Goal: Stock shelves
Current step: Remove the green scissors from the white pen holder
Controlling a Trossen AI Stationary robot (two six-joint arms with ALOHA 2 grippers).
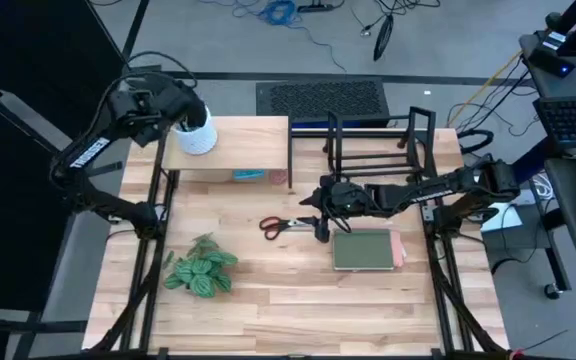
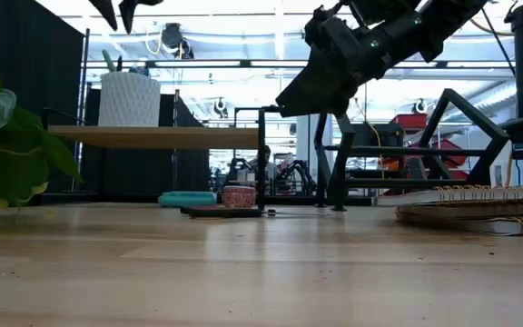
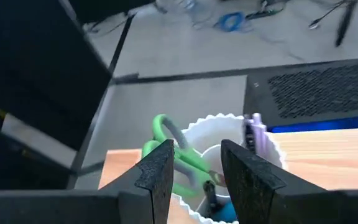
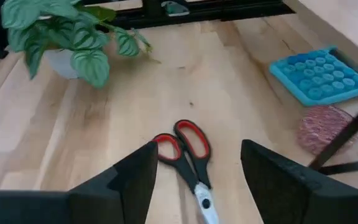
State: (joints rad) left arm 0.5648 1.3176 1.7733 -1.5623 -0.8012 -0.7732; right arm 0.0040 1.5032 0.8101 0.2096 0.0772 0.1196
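Bare worktop spans the near edge. Pale-wood shelf and black wire rack line the far edge. Left gripper, fingers apart, hangs over a white cup; right gripper, spread, over red-handled scissors.

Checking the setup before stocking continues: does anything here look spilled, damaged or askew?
Nothing stands out. The red-handled scissors, potted plant and notebook lie loose on the table, unshelved but intact. The white cup stands upright on the wooden shelf.
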